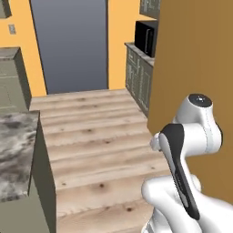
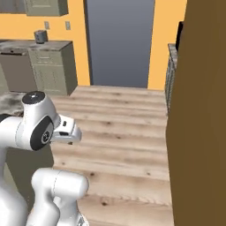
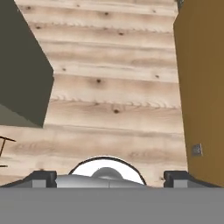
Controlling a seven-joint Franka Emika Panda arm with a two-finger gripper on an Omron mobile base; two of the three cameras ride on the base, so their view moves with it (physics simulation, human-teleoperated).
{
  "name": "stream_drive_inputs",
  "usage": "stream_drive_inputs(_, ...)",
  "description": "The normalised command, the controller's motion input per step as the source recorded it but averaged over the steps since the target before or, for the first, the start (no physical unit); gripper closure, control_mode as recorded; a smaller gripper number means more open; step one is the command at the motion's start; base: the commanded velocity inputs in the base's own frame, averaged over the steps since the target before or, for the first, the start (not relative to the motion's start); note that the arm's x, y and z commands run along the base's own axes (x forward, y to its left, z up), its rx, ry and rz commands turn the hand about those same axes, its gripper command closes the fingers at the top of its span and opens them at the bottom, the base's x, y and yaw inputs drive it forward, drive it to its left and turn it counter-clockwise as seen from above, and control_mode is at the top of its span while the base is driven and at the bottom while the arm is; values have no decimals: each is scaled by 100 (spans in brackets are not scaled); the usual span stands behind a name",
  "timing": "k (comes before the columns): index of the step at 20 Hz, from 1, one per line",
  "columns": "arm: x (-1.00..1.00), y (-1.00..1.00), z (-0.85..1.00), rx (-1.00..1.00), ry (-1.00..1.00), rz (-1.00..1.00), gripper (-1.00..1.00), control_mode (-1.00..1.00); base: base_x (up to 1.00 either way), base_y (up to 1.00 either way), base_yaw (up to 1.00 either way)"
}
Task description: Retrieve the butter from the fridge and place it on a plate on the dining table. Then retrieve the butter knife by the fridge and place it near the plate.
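Arm folded over a plank floor, fingers spread wide and holding nothing.

Left base view: the dining table (image 1: 16, 150) showed its mottled marble top at the left edge, olive base below it. The arm rose at lower right against a brown wall panel (image 1: 195, 59). A black microwave (image 1: 146, 37) sat on the far cabinets beside a grey doorway (image 1: 73, 43).
Right base view: the arm stood at lower left, a corner of the marble top just behind it. Sage cabinets (image 2: 48, 66) lined the orange back wall; the brown panel filled the right side.
Hand view: the fingers (image 3: 111, 178) stood far apart at the bottom, with the robot's own white base between and bare wooden floor (image 3: 113, 92) beyond them. The table's olive base lay at left, the brown panel at right.
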Motion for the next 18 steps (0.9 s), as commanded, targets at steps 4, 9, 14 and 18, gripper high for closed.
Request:
stream_drive_inputs(4,0,0,0,0,0,0,-100,100,100,-32,5)
stream_drive_inputs(9,0,0,0,0,0,0,-100,100,100,-11,14)
stream_drive_inputs(14,0,0,0,0,0,0,-100,100,100,-21,18)
stream_drive_inputs(18,0,0,0,0,0,0,-100,100,100,-3,5)
